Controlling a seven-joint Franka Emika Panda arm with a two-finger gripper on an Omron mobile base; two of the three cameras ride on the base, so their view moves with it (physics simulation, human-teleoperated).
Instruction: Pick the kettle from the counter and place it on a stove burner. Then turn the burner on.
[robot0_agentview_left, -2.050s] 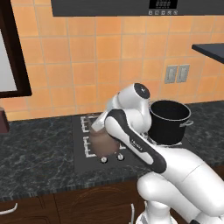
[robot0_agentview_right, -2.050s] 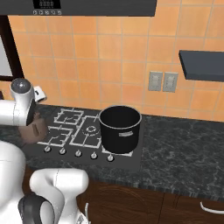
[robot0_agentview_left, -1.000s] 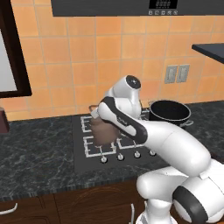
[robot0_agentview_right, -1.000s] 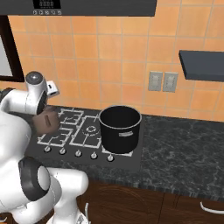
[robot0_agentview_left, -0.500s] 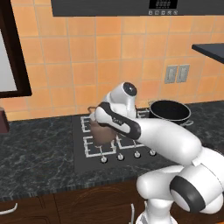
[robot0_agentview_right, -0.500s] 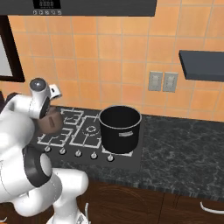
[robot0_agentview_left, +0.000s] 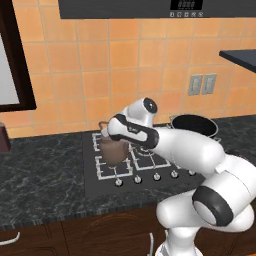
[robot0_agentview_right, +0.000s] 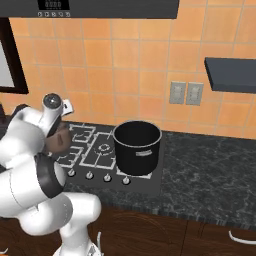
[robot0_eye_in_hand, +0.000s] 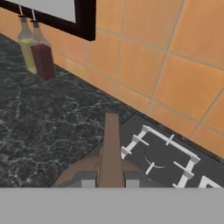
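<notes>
Carried further over the cooktop, the kettle (robot0_agentview_left: 114, 150) hangs above the stove burner (robot0_agentview_left: 114, 167), handle pinched in the tool (robot0_eye_in_hand: 110, 177).

The desk (robot0_agentview_left: 40, 175) is a dark marbled stone slab running left to right below the orange tiled wall. A black cooktop (robot0_agentview_right: 145, 182) is set into it, with a row of small knobs (robot0_agentview_left: 156, 177) along the near edge. A large black pot (robot0_agentview_right: 137, 147) stands on the cooktop's right side. At the desk's far left, against the wall, stand what look like two bottles (robot0_eye_in_hand: 38, 54).
</notes>
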